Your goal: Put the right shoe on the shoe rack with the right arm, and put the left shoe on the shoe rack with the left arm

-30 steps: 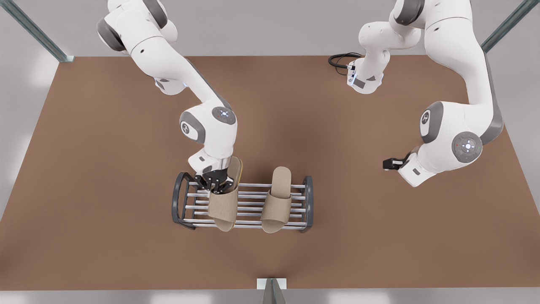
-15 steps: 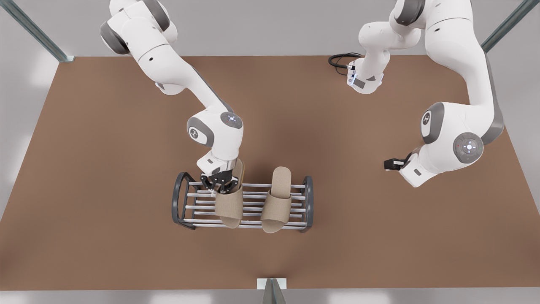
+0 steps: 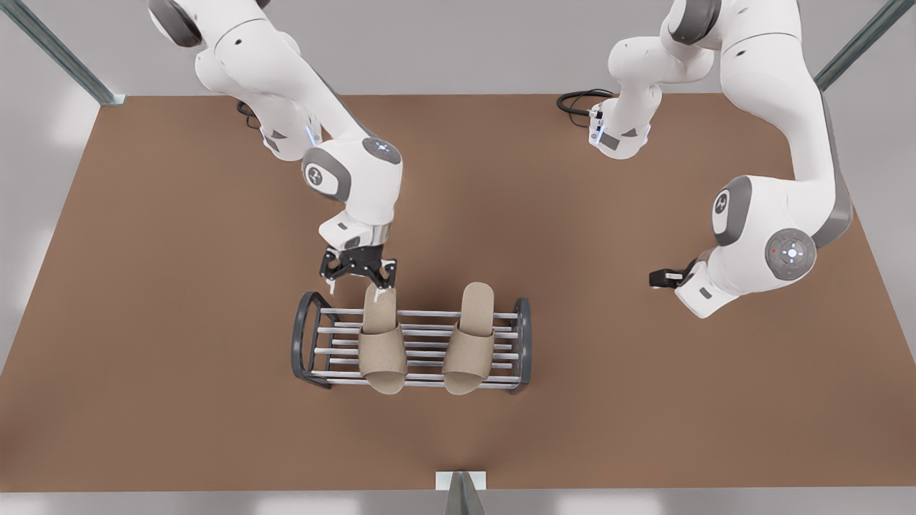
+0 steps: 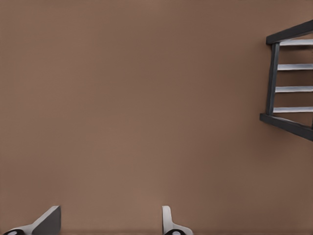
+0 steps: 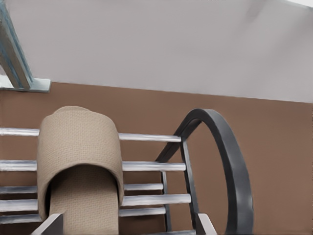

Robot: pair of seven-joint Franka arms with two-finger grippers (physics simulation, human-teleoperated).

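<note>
On the shoe rack (image 3: 520, 343), two slippers, right shoe (image 3: 381, 347), left shoe (image 3: 470, 343).

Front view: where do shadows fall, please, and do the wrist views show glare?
Front view: soft shadow on the brown table behind the silver-barred shoe rack, near the right gripper; right wrist view: faint sheen on its bars; left wrist view: no glare.

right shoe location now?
In the front view the right shoe lies on the shoe rack, toward that view's left, beside the left shoe, just below the open right gripper.
</note>
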